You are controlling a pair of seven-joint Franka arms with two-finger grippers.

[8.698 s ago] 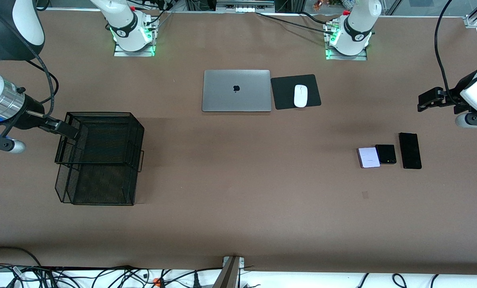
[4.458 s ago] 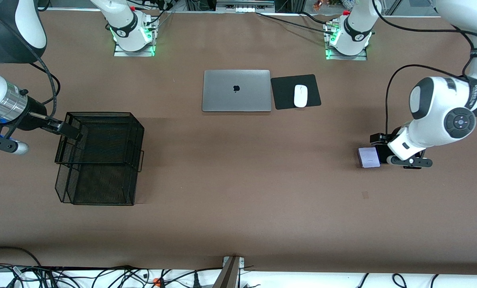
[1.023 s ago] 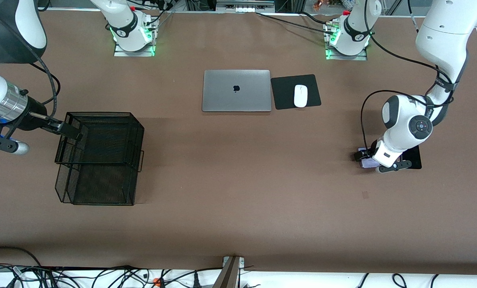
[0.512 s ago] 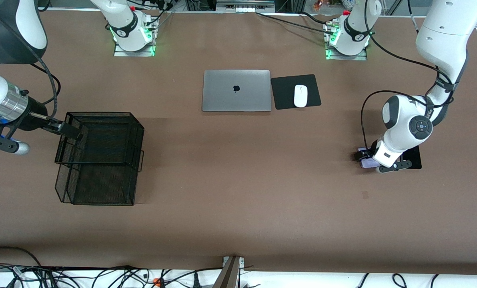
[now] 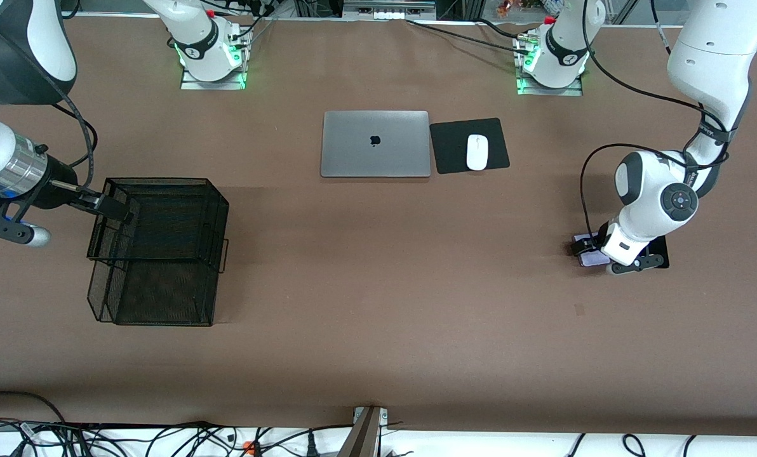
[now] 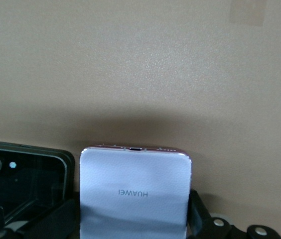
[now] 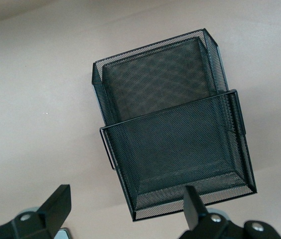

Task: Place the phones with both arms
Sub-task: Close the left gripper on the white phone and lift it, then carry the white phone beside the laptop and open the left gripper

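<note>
Since start, left gripper (image 6: 133,224) dropped from table's end onto lavender phone (image 6: 134,191); fingers apart, straddling it, black phone (image 6: 23,191) beside. Right gripper (image 7: 125,211) waits, spread, over mesh tray (image 7: 173,129).

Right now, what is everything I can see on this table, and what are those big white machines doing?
Pale phone: one, lavender-white, toward the left arm's end of the table, lying between the left gripper's fingers.
Small black phone: one, black, beside the pale phone.
Long black phone: one, black, mostly hidden under the left arm.
Laptop: one, silver, lid shut, mid-table near the arm bases.
Mouse: one, white, on the mouse pad.
Mouse pad: one, black, beside the laptop.
Mesh tray: one, black wire, two tiers, toward the right arm's end.
Table: one, brown.
Left gripper: open, down around the pale phone.
Right gripper: open, waiting over the mesh tray's edge.
</note>
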